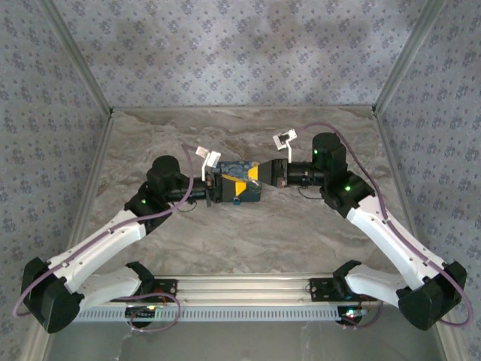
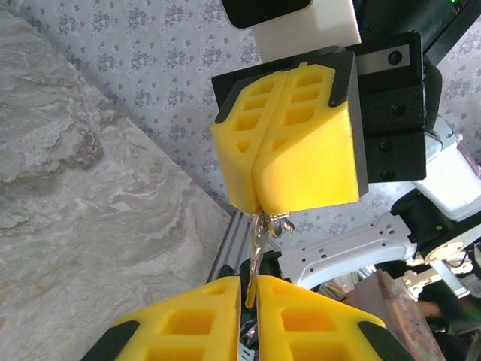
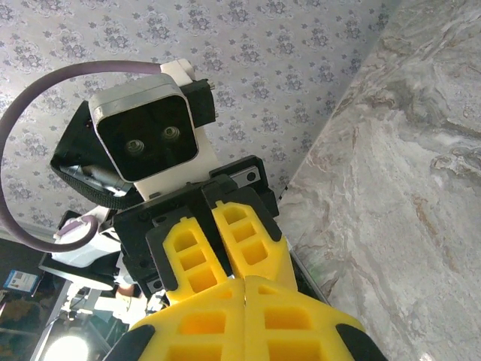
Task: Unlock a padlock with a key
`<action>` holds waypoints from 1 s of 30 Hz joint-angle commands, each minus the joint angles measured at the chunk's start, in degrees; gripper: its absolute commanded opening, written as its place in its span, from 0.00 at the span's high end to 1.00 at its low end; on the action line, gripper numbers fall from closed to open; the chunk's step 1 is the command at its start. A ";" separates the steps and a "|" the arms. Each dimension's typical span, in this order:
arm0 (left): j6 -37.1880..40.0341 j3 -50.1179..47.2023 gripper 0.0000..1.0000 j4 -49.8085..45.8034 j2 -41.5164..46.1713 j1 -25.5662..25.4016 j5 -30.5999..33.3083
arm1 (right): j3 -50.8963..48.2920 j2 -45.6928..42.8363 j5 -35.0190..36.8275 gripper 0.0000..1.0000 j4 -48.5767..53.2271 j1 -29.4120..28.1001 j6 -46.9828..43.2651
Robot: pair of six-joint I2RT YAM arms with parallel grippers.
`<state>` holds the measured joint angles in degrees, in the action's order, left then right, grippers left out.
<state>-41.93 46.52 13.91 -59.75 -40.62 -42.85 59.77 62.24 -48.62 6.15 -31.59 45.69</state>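
yellow fingertips meet nose to nose over the middle of the table (image 1: 225, 248), well above its grey marbled top, and that is where i'm watching. the right gripper (image 2: 259, 204) has its two pads pressed flat together with no gap between them, and from the seam at their tips the key (image 2: 256, 252) sticks out sideways, its metal blade pointing roughly level toward the left gripper with a small ring (image 2: 282, 224) beside its other end. the head of the key is buried between the pads, so i can't make out its colour. across from it at about the same height the left gripper (image 2: 249, 292) faces the right one, its pads drawn in to a thin slit, and the blade runs into that slit, so i read the left one as closed on the blade while the right one pinches the other end. from the overhead camera the two arms reach in from either side and their tips touch at the centre, with a blue box (image 1: 248, 197) showing right behind and below them; i can't tell from there whether it lies on the table or is held up. patterned walls (image 1: 225, 53) close off the back and sides.
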 commanded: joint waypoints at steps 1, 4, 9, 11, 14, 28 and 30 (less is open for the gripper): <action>0.75 0.83 0.94 2.20 0.16 -0.28 -0.15 | -0.44 -0.67 -0.15 1.00 -1.54 -0.20 0.63; 1.19 1.07 1.00 2.13 0.16 -0.28 0.22 | -0.53 -0.54 -0.33 1.00 -0.57 -0.09 -0.23; 6.43 5.74 1.00 -12.14 -0.87 -0.31 2.72 | -1.20 -2.08 2.49 0.58 8.19 3.04 -5.25; 9.09 8.12 1.00 -19.67 -1.70 -0.27 3.32 | -1.40 -2.94 4.11 0.56 12.08 5.23 -8.25; 14.63 13.59 1.00 -35.70 -4.92 -0.29 5.01 | -0.31 -3.61 14.74 0.53 22.04 6.30 -15.14; 28.10 28.24 1.00 -65.73 -16.49 -2.71 7.37 | -15.80 -8.45 15.37 0.50 6.91 3.08 -21.51; 28.11 28.17 1.00 -63.75 -16.02 -4.00 4.26 | -16.66 -7.93 8.92 0.51 3.36 3.74 -19.02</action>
<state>-16.93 72.77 -46.41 -76.51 -42.81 -34.22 44.05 55.09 -30.50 18.33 -28.27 25.87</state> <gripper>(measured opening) 0.042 0.495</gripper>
